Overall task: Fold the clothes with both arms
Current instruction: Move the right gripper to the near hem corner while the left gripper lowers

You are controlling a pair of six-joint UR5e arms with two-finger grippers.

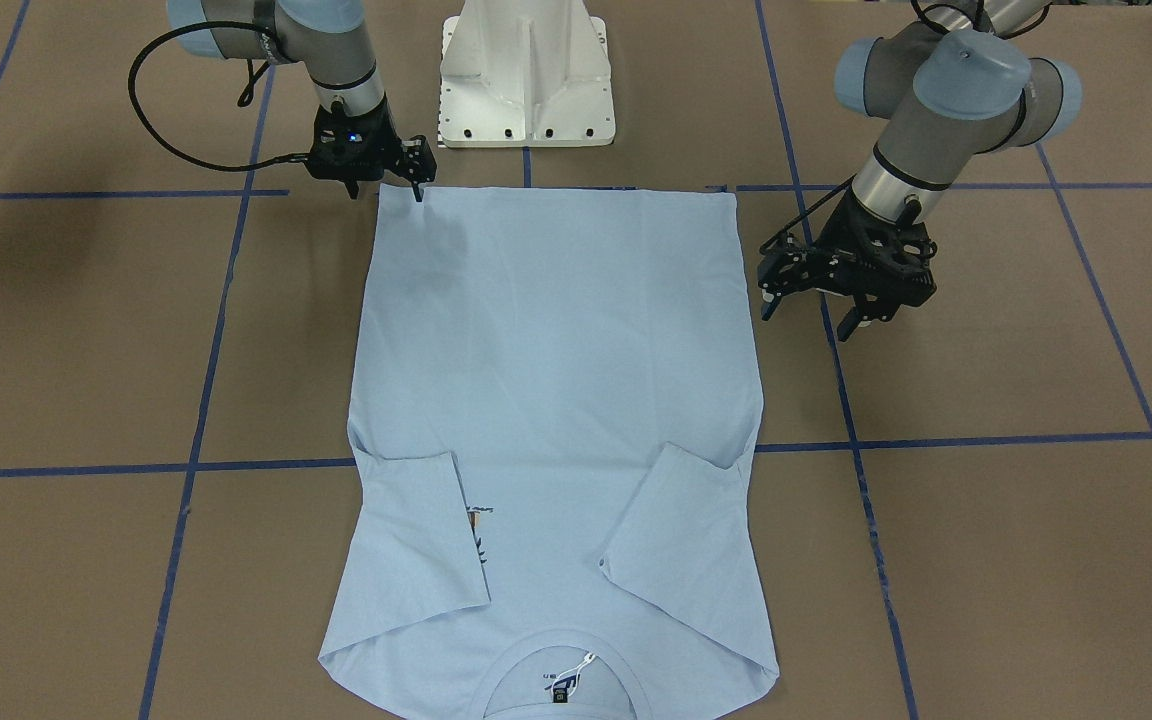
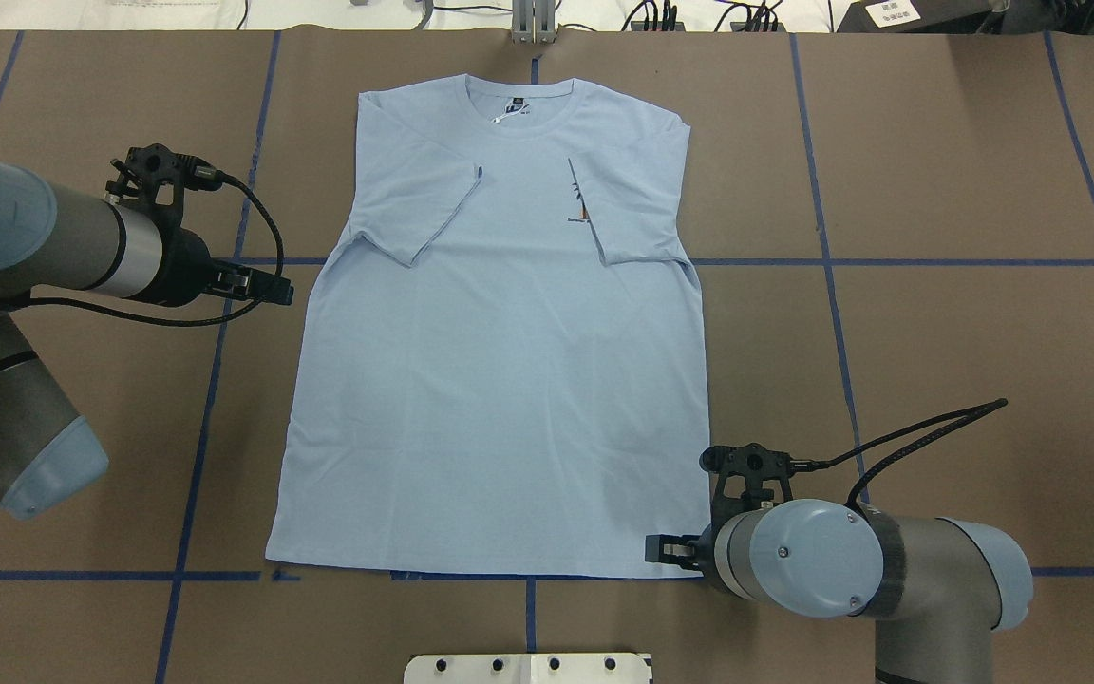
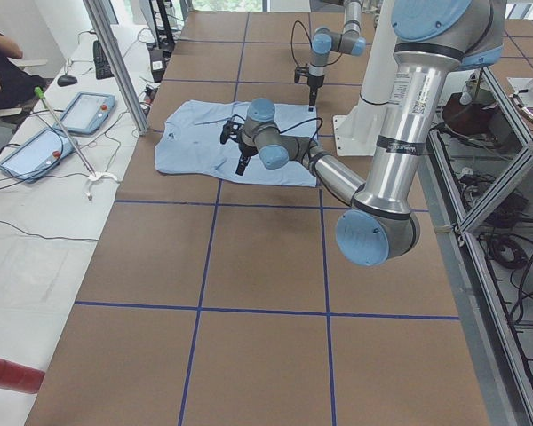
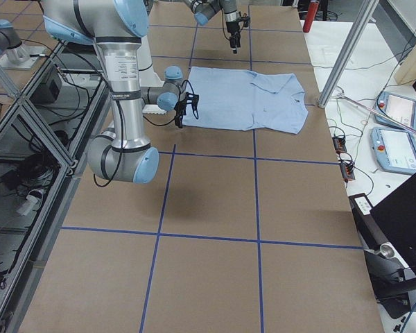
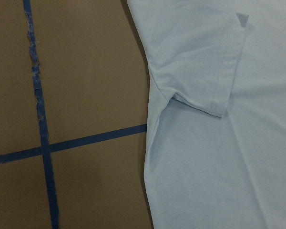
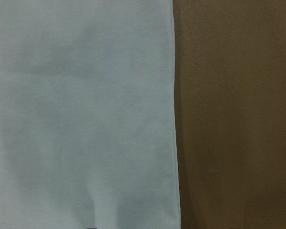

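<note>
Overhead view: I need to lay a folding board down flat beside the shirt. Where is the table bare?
Widest bare table: right of the T-shirt, beyond the right gripper. Also bare: the near-left corner, between the hem and the left arm. Crowded: left gripper by the shirt's left edge; right gripper at the hem corner.

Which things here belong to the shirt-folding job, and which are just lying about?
Belonging to the job: light blue T-shirt; left gripper; right gripper.
Just lying about: white pedestal base; control tablets; red cylinder.
</note>
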